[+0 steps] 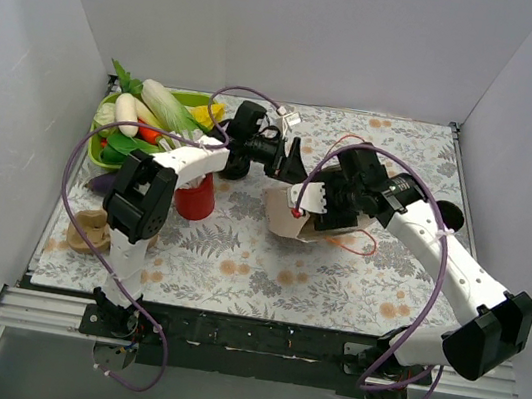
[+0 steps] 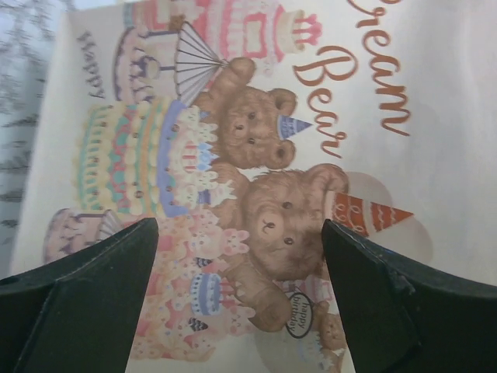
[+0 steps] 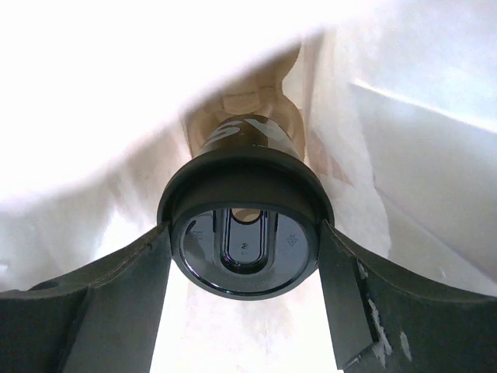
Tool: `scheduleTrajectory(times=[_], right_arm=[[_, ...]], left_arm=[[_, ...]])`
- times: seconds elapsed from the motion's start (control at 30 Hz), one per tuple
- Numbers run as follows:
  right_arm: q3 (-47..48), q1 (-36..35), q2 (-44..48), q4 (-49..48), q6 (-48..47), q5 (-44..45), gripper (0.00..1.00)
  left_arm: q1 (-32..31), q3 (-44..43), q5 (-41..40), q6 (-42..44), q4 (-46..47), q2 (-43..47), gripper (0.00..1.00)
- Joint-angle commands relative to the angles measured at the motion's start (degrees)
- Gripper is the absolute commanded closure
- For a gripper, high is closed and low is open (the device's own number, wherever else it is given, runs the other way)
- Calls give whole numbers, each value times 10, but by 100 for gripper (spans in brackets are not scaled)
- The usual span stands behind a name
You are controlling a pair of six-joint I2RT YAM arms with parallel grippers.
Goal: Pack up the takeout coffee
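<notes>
Two fingers of your right gripper [image 3: 245, 249] pinch the takeout coffee [image 3: 242, 183] by its lid at 9 and 3 o'clock, cup axis pointing straight ahead into the paper bag [image 3: 404, 140], while your left gripper [image 2: 241, 256] stands wide open outside it.

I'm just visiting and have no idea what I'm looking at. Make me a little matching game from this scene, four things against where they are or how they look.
Things:
1. takeout coffee
2. red cup
3. vegetables
4. paper bag

Descriptions:
A. printed with teddy bears and cakes
B. piled in the green tray at the far left
C. gripped by the right gripper, inside the bag
D. standing on the table, left of the bag

Pairs: 1-C, 2-D, 3-B, 4-A
</notes>
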State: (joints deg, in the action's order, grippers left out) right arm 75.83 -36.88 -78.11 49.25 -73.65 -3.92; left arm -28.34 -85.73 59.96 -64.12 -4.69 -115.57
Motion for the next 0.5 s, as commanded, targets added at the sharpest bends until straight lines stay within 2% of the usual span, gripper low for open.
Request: scheduleTrajectory(times=[0.0, 0.23, 0.27, 0.33, 0.4, 0.47], right_arm=[[12, -1, -6, 8, 27, -11, 99], [-9, 26, -9, -11, 23, -19, 99], [-9, 37, -13, -14, 23, -21, 99], [-5, 53, -18, -21, 18, -32, 99], [4, 76, -30, -19, 11, -41, 99], [8, 95, -38, -14, -2, -48, 99]], left_arm=[[-7, -45, -153, 72, -83, 69, 11], [-3, 4, -296, 169, -87, 220, 10], [-3, 25, -303, 181, -79, 264, 10], [-1, 36, -301, 203, -77, 298, 7], [1, -1, -289, 220, -118, 304, 6], [3, -42, -240, 225, -201, 283, 5]])
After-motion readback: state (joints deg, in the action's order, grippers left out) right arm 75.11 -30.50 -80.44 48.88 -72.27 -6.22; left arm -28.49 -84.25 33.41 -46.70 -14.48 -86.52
